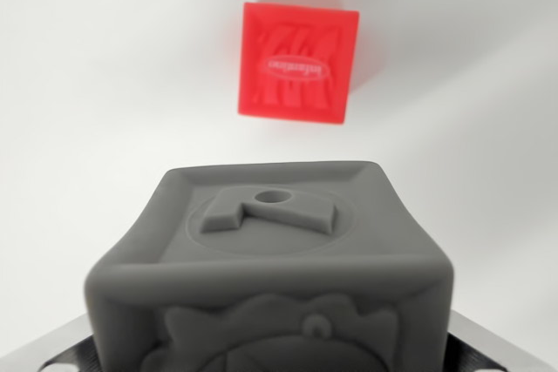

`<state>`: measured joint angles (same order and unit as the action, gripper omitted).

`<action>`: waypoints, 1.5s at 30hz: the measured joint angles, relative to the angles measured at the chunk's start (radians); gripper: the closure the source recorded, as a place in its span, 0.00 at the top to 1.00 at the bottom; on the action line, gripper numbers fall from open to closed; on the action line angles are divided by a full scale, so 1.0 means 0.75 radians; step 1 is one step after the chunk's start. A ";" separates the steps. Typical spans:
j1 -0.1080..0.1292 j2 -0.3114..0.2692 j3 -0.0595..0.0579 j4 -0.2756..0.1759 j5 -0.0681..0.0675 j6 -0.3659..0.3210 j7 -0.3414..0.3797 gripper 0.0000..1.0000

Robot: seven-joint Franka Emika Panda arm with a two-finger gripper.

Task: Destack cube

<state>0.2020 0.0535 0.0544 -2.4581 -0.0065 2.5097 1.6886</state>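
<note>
The pincer (277,359) held the grey cube (270,267) at lower centre; weak grip risked dropping it onto the red cube (299,63).

The cube (270,276) closest to my camera is a flat matte grey all over, its top face embossed with a raised shape inside a circle and its front face carrying relief curves. Beyond it, the red cube (299,63) is bright scarlet with ridged stripes and an oval logo, on a plain white surface (96,84).
</note>
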 joint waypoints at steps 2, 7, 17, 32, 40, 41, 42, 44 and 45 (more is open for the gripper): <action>0.004 0.001 0.004 -0.011 0.000 0.011 -0.003 0.00; 0.013 0.004 0.012 -0.032 0.000 0.035 -0.011 0.00; 0.029 0.016 0.032 -0.076 -0.001 0.090 -0.026 0.00; 0.062 0.039 0.055 -0.134 -0.007 0.172 -0.042 0.00; 0.081 0.057 0.066 -0.160 -0.014 0.215 -0.048 0.00; 0.083 0.059 0.067 -0.164 -0.015 0.220 -0.049 0.00; 0.086 0.061 0.068 -0.167 -0.016 0.226 -0.050 0.00; 0.090 0.065 0.071 -0.174 -0.018 0.237 -0.051 0.00; 0.092 0.066 0.071 -0.176 -0.019 0.240 -0.051 0.00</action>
<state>0.2708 0.1034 0.1080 -2.5899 -0.0208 2.6895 1.6504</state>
